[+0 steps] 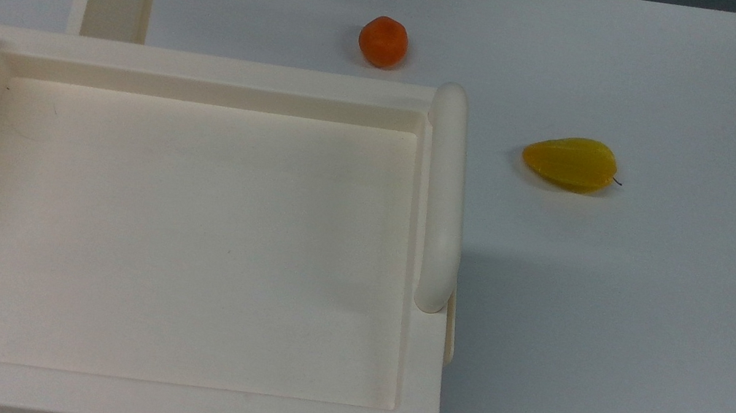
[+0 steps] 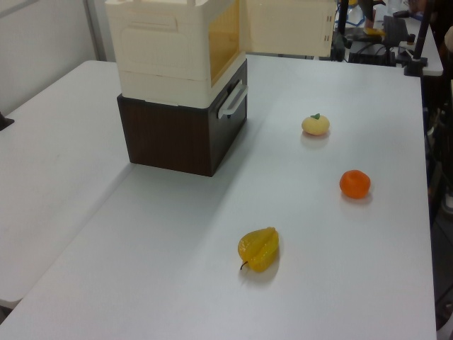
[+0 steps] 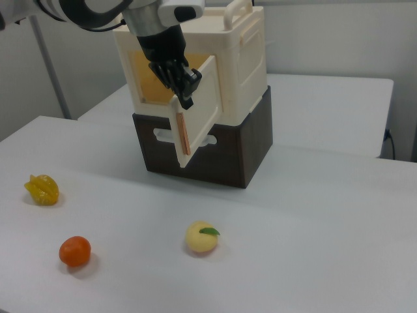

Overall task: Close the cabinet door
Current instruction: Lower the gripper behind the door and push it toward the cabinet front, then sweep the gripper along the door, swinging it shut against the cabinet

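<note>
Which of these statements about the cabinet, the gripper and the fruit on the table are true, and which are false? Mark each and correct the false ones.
1. The cabinet door stands open, swung away from the cabinet's front. True.
2. In the right view the gripper is at the door's upper free edge. True.
3. The cream cabinet rests directly on the table. False: it sits on a dark brown drawer box.
4. Two oranges lie on the table. False: there is one orange, one yellow starfruit and one pale yellow fruit with a green leaf.
5. The starfruit touches the orange. False: they lie apart.
</note>
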Motion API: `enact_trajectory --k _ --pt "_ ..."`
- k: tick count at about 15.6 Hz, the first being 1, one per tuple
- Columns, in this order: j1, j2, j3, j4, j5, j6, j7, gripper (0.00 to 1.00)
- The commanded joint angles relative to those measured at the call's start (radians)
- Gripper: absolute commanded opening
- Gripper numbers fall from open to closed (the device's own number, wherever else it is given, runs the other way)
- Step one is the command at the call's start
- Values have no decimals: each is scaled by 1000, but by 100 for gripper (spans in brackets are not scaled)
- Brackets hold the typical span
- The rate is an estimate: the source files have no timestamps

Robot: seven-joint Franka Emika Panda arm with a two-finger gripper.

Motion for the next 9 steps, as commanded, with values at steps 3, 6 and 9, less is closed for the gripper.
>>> enact_trajectory --k 3,6,9 --pt "16 -5 9 -5 114 19 -8 0" --pt "61 -5 10 -11 124 17 -4 0" --pt "78 -5 47 -20 113 17 -5 0"
